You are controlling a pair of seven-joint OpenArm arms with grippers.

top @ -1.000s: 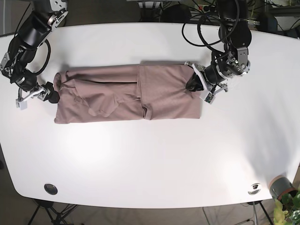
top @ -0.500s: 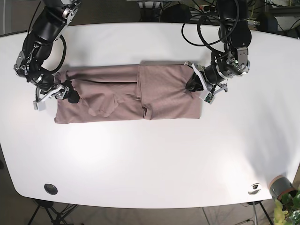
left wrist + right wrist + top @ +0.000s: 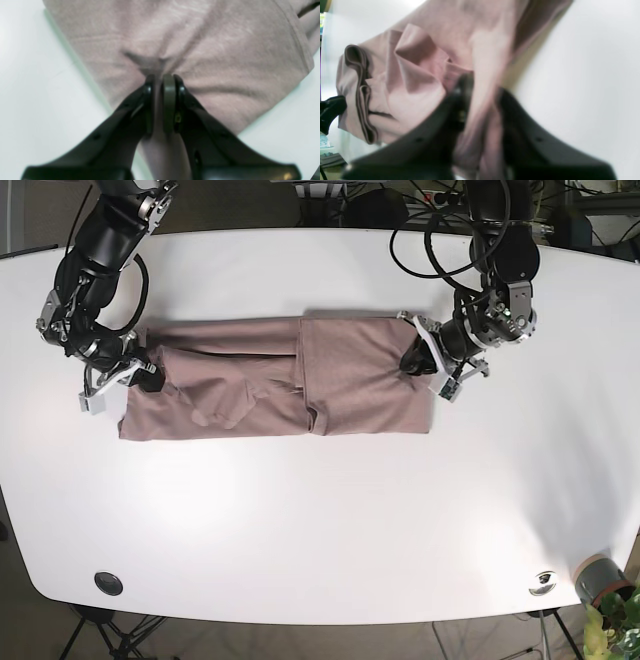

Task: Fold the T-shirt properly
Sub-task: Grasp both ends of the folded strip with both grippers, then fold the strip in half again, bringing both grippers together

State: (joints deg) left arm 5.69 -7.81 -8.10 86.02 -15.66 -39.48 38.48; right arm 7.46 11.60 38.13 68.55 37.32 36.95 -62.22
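Observation:
The dusty pink T-shirt [image 3: 270,380] lies folded into a long band across the white table [image 3: 320,520]. My left gripper [image 3: 415,365] is at the shirt's right edge, shut on a pinch of the cloth; the left wrist view shows the fabric [image 3: 175,45] puckered between its black fingers [image 3: 169,100]. My right gripper [image 3: 140,376] is at the shirt's left end, shut on the fabric; in the blurred right wrist view the cloth [image 3: 420,75] is drawn between its fingers [image 3: 462,100], with bunched folds to the left.
A small black round piece [image 3: 108,583] sits near the table's front left edge and a silver one [image 3: 543,582] near the front right. A grey pot with a plant [image 3: 603,580] stands beyond the front right corner. Cables hang behind the table.
My right gripper has moved from beside the shirt's left edge onto the cloth and closed on it. The left gripper has stayed at the right edge.

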